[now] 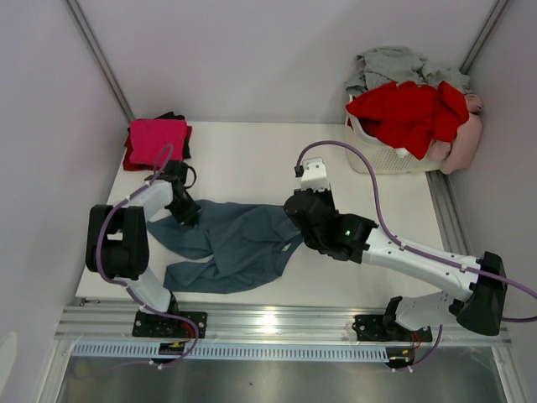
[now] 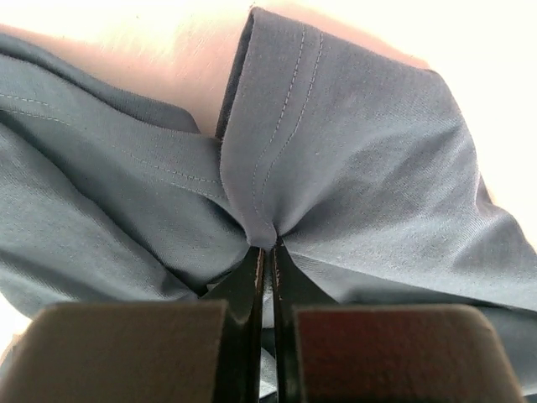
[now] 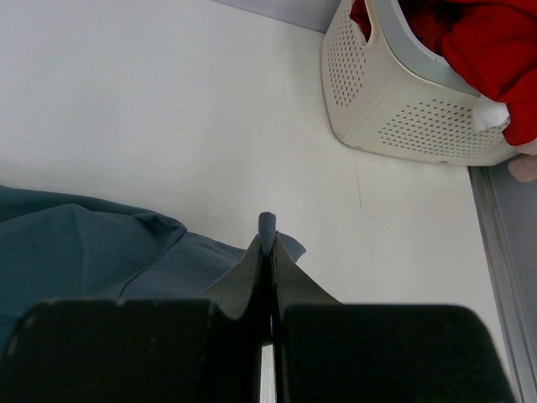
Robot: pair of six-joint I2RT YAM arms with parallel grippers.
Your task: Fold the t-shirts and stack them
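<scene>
A slate blue-grey t-shirt (image 1: 239, 243) lies crumpled on the white table (image 1: 243, 159) between the two arms. My left gripper (image 1: 188, 213) is shut on its left edge; in the left wrist view the cloth (image 2: 352, 168) bunches into the closed tips (image 2: 267, 248). My right gripper (image 1: 295, 220) is shut on the shirt's right edge, and a small fold of blue-grey cloth (image 3: 266, 225) pokes out above its tips (image 3: 268, 243). A folded magenta t-shirt (image 1: 156, 138) rests on red and black ones at the back left. Red (image 1: 411, 113), grey (image 1: 394, 63) and pale pink (image 1: 466, 138) t-shirts fill the basket.
The white slatted laundry basket (image 1: 377, 158) stands at the back right corner and shows as the basket (image 3: 394, 109) in the right wrist view. Grey walls close in the table at the back and both sides. A metal rail (image 1: 277, 323) runs along the near edge.
</scene>
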